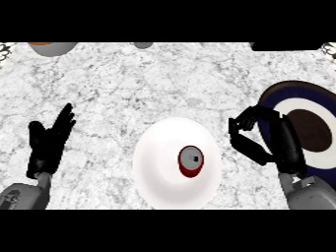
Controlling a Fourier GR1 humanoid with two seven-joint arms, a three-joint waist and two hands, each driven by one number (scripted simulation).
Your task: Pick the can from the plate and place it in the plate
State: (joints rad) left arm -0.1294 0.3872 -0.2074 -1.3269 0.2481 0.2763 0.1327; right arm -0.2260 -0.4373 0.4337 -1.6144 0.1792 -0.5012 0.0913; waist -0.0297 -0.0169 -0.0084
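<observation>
1. The can (190, 161) stands upright on the white plate (156, 177), right of the plate's centre, seen end-on from above (long axis vertical).
2. The right hand (252, 139) hangs just right of the white plate, fingers curled, holding nothing; the can lies to its left and slightly nearer the robot.
3. The left hand (48, 140) rests open, well left of the white plate, so the right hand is nearer.
4. The likely target, the blue plate (330, 130), lies right of the white plate on the counter (163, 83).

A grey bowl (51, 47) with an orange inside sits at the marble counter's (163, 83) far left edge; a small grey object (143, 45) lies nearby.
</observation>
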